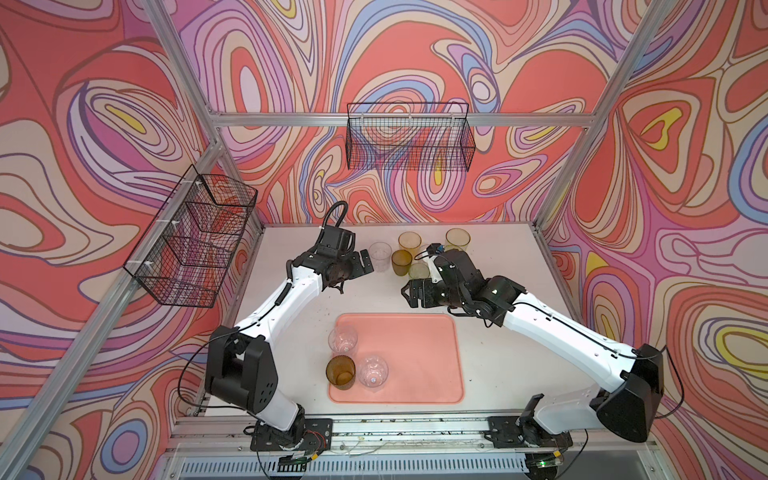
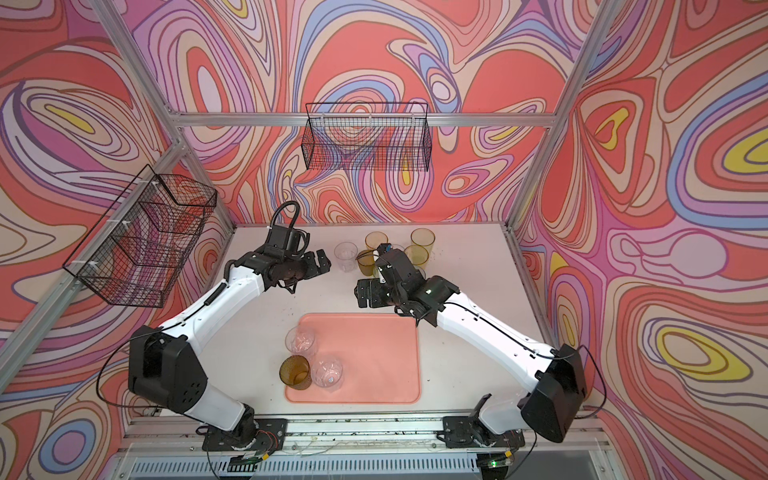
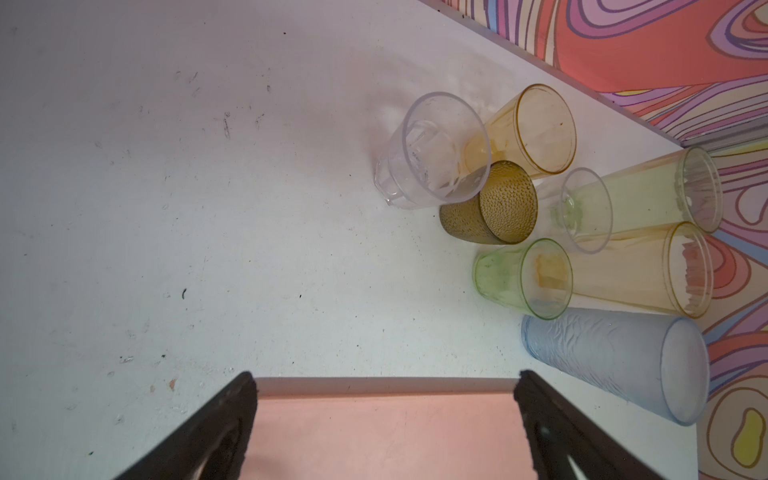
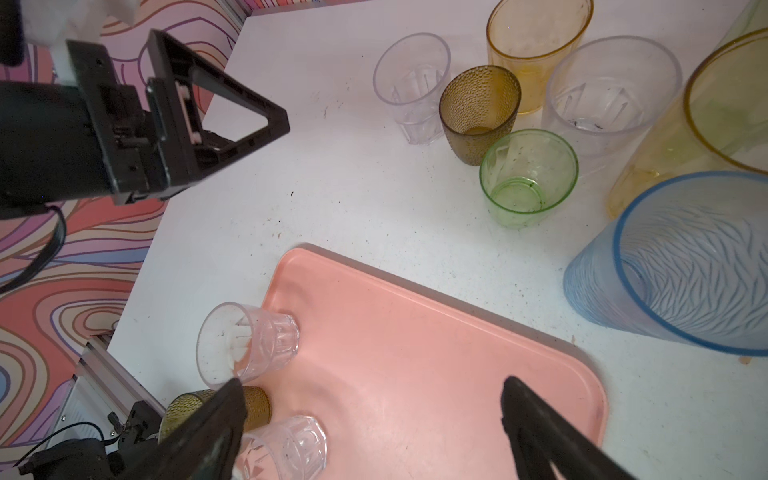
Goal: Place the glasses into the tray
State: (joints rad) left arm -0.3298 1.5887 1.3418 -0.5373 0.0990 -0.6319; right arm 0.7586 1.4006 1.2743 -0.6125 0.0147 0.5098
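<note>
Standing on tray (image 1: pixel 415 357) — three glasses (image 1: pixel 374 372).

Swirling pink-and-purple walls (image 1: pixel 415 50) enclosed the white bench (image 1: pixel 490 374); a black wire basket (image 1: pixel 409 137) hung on the aluminium frame (image 1: pixel 291 119) behind, a divided basket (image 1: pixel 195 237) left.

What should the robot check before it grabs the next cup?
1. Left tool open, empty: ok.
2. Right tool open, empty: ok.
3. Pink tray has room: ok; three tumblers stand at one end.
4. Clear tumbler nearest the left tool upright: ok.
5. Room for the tool beside it: cannot tell; a brown tumbler stands close.
6. All tumblers in tray: not ok; eight tumblers wait on the table.
</note>
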